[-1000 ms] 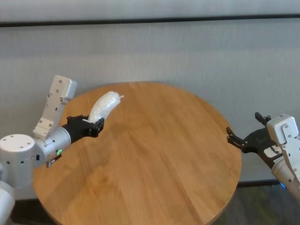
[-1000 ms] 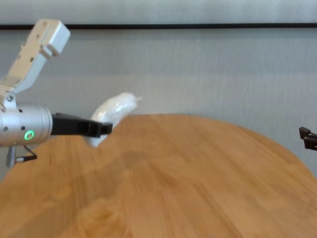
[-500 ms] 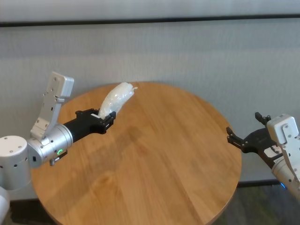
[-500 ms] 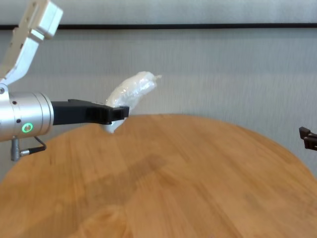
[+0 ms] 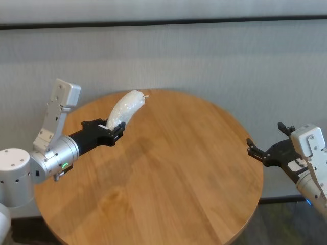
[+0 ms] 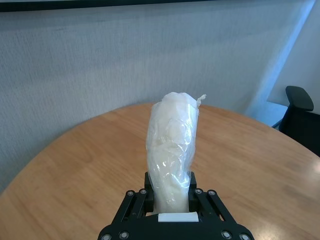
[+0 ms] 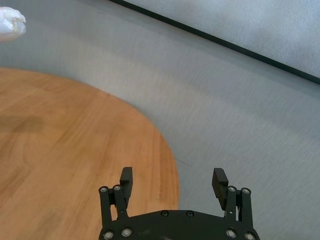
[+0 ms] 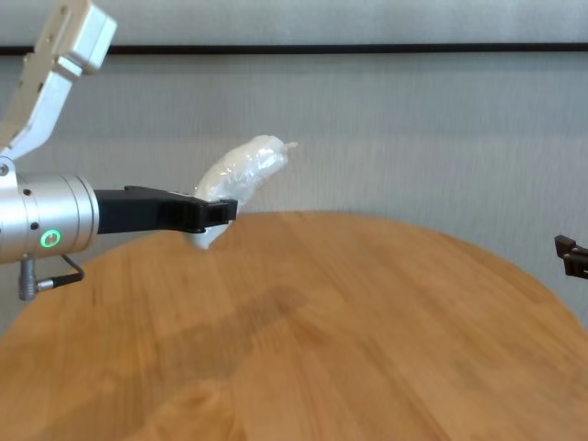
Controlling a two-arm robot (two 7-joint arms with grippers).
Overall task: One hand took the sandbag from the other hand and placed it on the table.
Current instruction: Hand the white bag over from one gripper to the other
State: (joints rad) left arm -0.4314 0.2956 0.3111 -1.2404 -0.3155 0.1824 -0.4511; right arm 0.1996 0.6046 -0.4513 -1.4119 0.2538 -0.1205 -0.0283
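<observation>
My left gripper point(image 5: 115, 130), on the green-lit wrist, is shut on the lower end of the white sandbag point(image 5: 124, 107). It holds the bag in the air above the round wood table point(image 5: 168, 173), over its back left part. The bag stands up out of the fingers and leans toward the table's middle; it also shows in the left wrist view point(image 6: 172, 150) and the chest view point(image 8: 237, 173). My right gripper point(image 5: 254, 148), on the blue-lit arm, is open and empty, just off the table's right edge. In the right wrist view its fingers point(image 7: 126, 179) stand wide apart.
A grey wall point(image 5: 204, 56) with a dark rail runs close behind the table. A dark office chair point(image 6: 300, 117) stands beyond the table in the left wrist view.
My left arm has carried the sandbag up and toward the table's middle over the last second, then nearly stopped. My right arm has not moved.
</observation>
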